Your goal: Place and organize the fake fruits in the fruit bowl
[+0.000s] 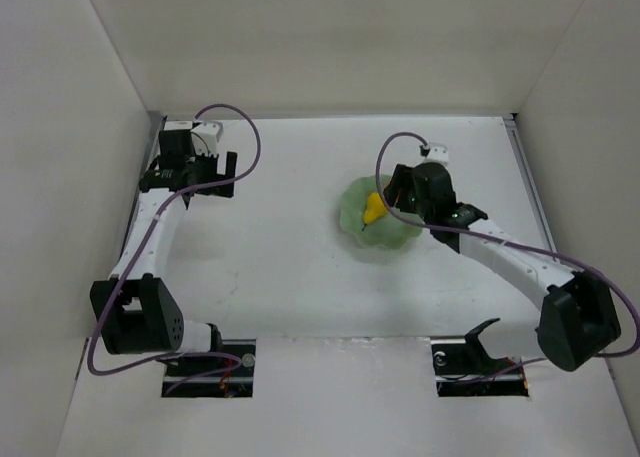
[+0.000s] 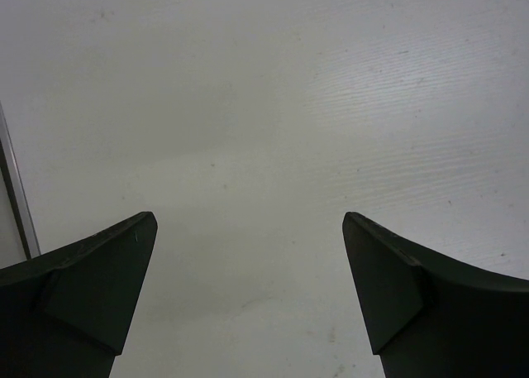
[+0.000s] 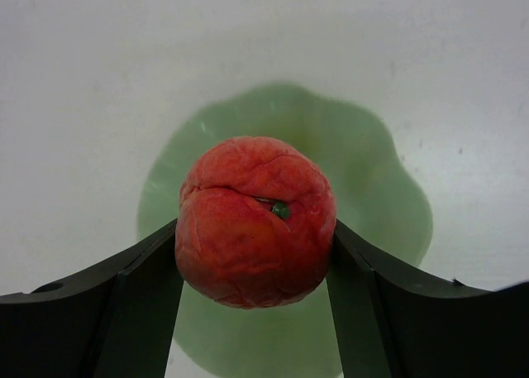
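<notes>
A round red-orange peach (image 3: 256, 221) sits between the fingers of my right gripper (image 3: 254, 239), which is shut on it. It hangs above the pale green scalloped fruit bowl (image 3: 388, 188). In the top view the right gripper (image 1: 397, 194) is over the far side of the bowl (image 1: 395, 239). The yellow pear (image 1: 373, 210) lies inside the bowl, close to the fingers. The right wrist view does not show the pear. My left gripper (image 1: 207, 167) is at the far left of the table, well away from the bowl. Its fingers (image 2: 107, 270) stand wide apart over bare tabletop.
White walls close in the table on the left, back and right. A metal strip (image 2: 16, 192) runs along the table's left edge near the left gripper. Purple cables loop over both arms.
</notes>
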Available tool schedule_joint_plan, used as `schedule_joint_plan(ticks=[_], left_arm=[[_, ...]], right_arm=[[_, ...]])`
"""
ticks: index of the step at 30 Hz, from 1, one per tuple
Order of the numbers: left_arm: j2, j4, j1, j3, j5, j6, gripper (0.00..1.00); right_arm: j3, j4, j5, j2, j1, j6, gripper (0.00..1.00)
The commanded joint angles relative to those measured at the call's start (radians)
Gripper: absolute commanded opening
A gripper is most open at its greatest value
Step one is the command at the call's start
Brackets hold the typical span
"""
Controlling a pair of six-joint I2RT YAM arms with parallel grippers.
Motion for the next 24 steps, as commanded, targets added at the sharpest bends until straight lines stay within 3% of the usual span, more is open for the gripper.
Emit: schedule_joint_plan(ticks=[1, 5, 6, 11, 17, 21, 24], left_arm=[[-0.050, 0.049, 0.009, -0.013, 0.018, -0.025, 1.00], [-0.048, 0.045, 0.006, -0.012, 0.027, -0.030, 1.00], [-0.048, 0.043, 0.003, -0.010, 0.030, -0.030, 1.00], [-0.059, 0.046, 0.003, -0.016, 0.034, -0.030, 1.00], [-0.079, 0.057, 0.027, -0.030, 0.026, -0.039, 1.00], [-0.103, 0.098, 0.047, -0.076, -0.003, -0.095, 1.00], [-0.128, 0.137, 0.070, -0.134, -0.035, -0.146, 1.00]], right_arm=[[-0.063, -0.019, 0.019, 0.025, 0.050, 0.087, 0.48], [-0.067, 0.003, 0.014, 0.058, 0.081, 0.092, 0.85], [-0.067, 0.004, 0.017, 0.058, 0.083, 0.092, 0.98], [-0.070, -0.005, 0.034, -0.019, 0.083, 0.080, 1.00], [-0.115, -0.035, 0.065, -0.296, 0.049, 0.038, 1.00], [-0.211, -0.169, 0.068, -0.535, -0.116, 0.064, 1.00], [-0.294, -0.282, 0.065, -0.701, -0.328, 0.048, 1.00]])
